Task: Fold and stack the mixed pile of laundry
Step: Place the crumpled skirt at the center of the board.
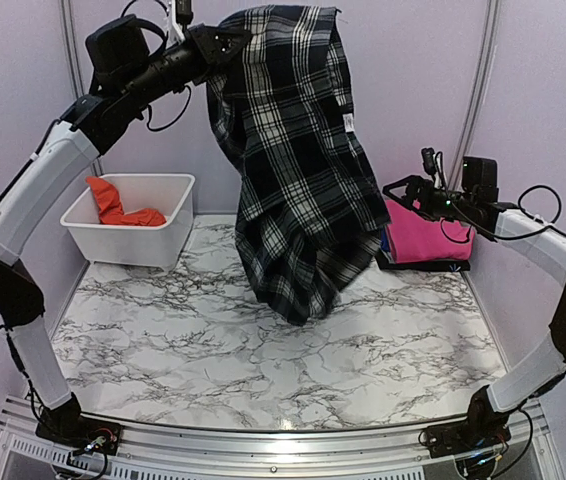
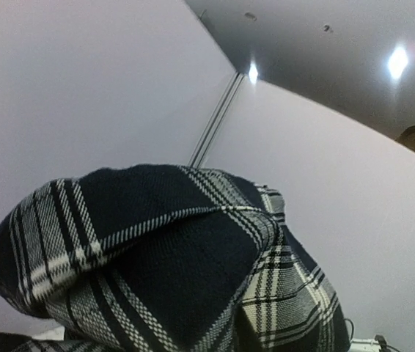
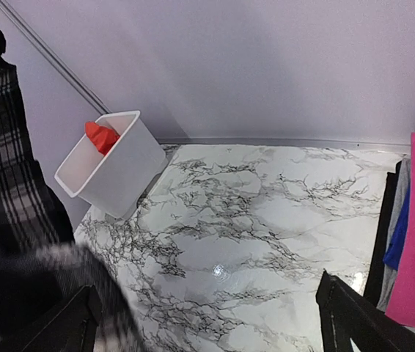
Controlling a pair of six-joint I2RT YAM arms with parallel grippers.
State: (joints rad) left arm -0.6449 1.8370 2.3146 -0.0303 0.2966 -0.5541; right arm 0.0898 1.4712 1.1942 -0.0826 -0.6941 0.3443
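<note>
Noted the plaid shirt (image 1: 293, 170) hanging high, up and to the right of the white bin (image 1: 168, 240), its top edge clamped in the left gripper (image 1: 228, 42). Saw its lower end draped down to the marble table (image 1: 263, 350) just right of the bin, probably touching, though hard to tell from that angle. Found the orange t-shirt (image 1: 115, 205) crumpled inside the bin, toward its left wall. Spotted the right gripper (image 1: 403, 190) far right of the bin, jaws apart, close to the shirt's right edge and beside a folded pink garment (image 1: 425, 240).
</note>
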